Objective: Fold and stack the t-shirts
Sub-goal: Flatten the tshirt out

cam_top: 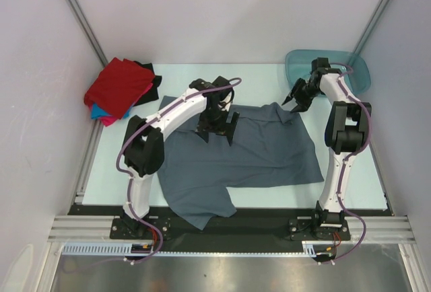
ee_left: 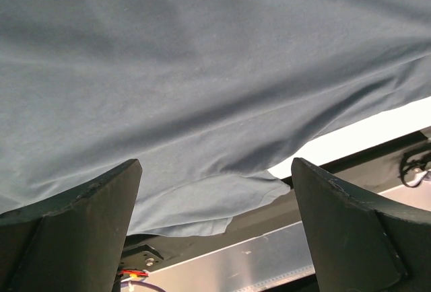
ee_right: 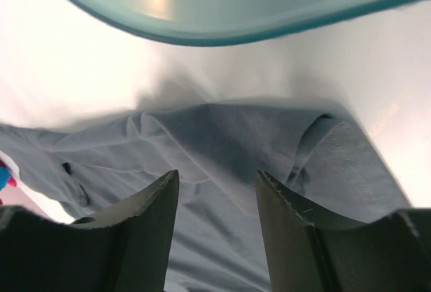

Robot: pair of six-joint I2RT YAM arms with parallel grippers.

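Folding looks barely begun: the grey-blue t-shirt [cam_top: 256, 154] lies spread and rumpled mid-table, one flap over the near edge. The left gripper [cam_top: 217, 132] hovers wide open and empty above it, a little left of centre. The right gripper [cam_top: 294, 103], about half open and empty, hangs over the far right corner, near the teal tub [cam_top: 360, 70]. Next, both must drop and pinch cloth. The stack of folded t-shirts [cam_top: 118, 90] sits far left.
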